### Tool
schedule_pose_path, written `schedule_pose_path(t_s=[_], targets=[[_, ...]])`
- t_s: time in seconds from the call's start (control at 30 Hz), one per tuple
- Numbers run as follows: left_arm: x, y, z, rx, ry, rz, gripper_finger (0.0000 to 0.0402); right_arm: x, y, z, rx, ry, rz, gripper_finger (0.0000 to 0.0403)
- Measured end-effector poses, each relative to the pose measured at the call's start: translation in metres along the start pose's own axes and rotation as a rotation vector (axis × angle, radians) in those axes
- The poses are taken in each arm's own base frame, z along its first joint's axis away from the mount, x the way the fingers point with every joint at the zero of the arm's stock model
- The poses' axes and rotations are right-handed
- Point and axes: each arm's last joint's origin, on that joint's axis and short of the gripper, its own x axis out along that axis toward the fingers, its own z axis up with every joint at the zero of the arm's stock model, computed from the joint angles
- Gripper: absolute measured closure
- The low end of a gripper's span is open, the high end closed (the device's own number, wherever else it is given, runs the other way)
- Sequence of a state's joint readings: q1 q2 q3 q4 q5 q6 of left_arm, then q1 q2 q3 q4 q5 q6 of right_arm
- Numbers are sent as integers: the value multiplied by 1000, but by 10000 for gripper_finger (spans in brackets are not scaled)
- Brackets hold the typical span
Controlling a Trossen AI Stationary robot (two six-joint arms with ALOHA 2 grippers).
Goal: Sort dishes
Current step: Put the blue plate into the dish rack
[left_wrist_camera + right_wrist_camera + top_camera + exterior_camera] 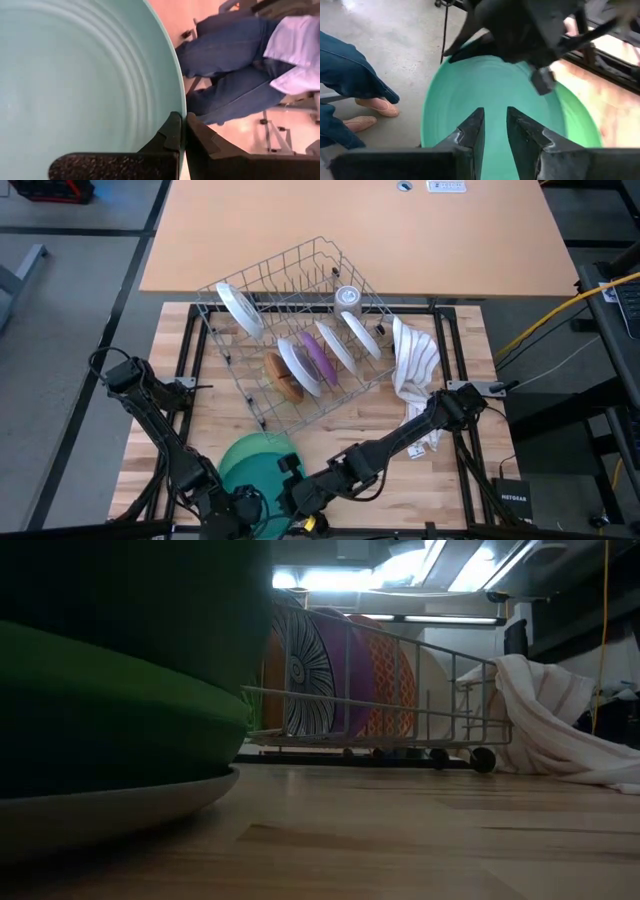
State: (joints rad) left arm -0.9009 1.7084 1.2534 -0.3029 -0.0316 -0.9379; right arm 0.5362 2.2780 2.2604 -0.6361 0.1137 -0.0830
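A: What does the left pincer (182,131) hold?
B: It is closed on the rim of the teal plate (85,75), at the near edge of the worktop (330,425).
A: And the right pincer (494,131)?
B: Its fingers stand a little apart above the same plate, holding nothing. The plate lies over a green plate (235,455).
A: The other dishes?
B: They stand upright in the wire rack (265,285), beside a striped cloth (415,360).

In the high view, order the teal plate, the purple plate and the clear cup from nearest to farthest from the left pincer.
1. Teal plate, clamped in the left pincer, front edge.
2. Purple plate, mid-rack.
3. Clear cup, rack's far corner.
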Motion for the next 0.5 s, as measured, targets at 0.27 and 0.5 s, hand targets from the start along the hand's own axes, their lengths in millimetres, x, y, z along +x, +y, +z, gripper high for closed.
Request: schedule_pose_path(t_s=[0.27,0.5], targets=[[-8,-5,22,-25,-95,-4,401,-44,-6,2,-17,118,-26,317],[-15,-7,43,-49,-184,3,401,-99,-14,6,-30,207,-47,317]])
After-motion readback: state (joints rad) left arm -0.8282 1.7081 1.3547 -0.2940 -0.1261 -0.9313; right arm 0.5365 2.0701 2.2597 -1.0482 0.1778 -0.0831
